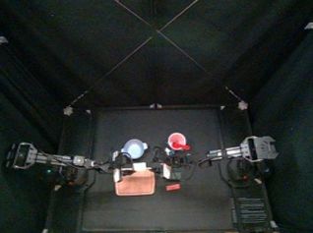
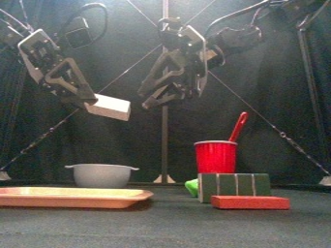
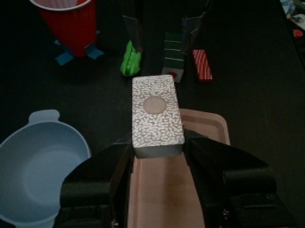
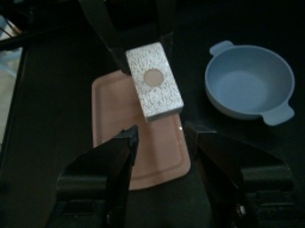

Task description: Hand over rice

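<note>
Up over the tray (image 2: 72, 198), the left gripper (image 3: 158, 153) clamps one end of the rice pack (image 3: 156, 116), and the right gripper (image 4: 159, 134) is spread open beside the other end.

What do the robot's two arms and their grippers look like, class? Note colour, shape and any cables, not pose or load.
Both arms are mostly black, with silver-grey metal parts. The left gripper and the right gripper each end in two flat, angular black jaws on an open, strut-like frame. Black cables loop above each wrist in the front view. From the wrist cameras the fingers look broad, matt and dark. No markings are legible.
</note>
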Controlling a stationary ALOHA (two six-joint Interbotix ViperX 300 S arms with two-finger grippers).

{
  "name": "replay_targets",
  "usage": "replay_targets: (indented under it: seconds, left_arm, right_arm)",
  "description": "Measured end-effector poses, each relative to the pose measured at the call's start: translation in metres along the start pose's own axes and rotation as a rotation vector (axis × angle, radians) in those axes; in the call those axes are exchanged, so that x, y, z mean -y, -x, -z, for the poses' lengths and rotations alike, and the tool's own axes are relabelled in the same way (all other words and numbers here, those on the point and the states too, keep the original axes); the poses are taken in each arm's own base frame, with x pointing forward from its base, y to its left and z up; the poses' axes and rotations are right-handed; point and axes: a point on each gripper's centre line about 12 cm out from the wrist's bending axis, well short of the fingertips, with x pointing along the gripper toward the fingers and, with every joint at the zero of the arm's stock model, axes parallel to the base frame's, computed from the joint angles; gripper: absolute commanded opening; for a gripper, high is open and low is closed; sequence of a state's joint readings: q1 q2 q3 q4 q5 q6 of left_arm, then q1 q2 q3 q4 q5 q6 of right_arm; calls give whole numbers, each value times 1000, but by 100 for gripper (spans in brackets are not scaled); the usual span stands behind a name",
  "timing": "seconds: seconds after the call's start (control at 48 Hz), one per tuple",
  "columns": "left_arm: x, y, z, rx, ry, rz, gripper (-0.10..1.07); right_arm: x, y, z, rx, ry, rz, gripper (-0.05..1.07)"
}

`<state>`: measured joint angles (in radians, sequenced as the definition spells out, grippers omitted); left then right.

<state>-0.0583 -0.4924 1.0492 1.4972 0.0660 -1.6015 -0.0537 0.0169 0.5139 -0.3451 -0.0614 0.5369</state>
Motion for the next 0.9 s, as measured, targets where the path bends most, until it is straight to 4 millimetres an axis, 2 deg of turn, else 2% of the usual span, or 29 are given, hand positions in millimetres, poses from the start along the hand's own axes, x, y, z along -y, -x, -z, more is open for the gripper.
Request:
replay_targets:
  seconds: [0.312,0.5,0.896]
  left_arm:
    - [0,0,0,1,0,3,42]
    - [0,0,0,0,0,3,42]
    - [0,0,-1,1,0,2,42]
  right_arm:
    - [0,-22,-1,11,33,-15,101]
    - [2,-30,-6,20,58,-13,102]
    - [5,-46,-2,6,70,-7,101]
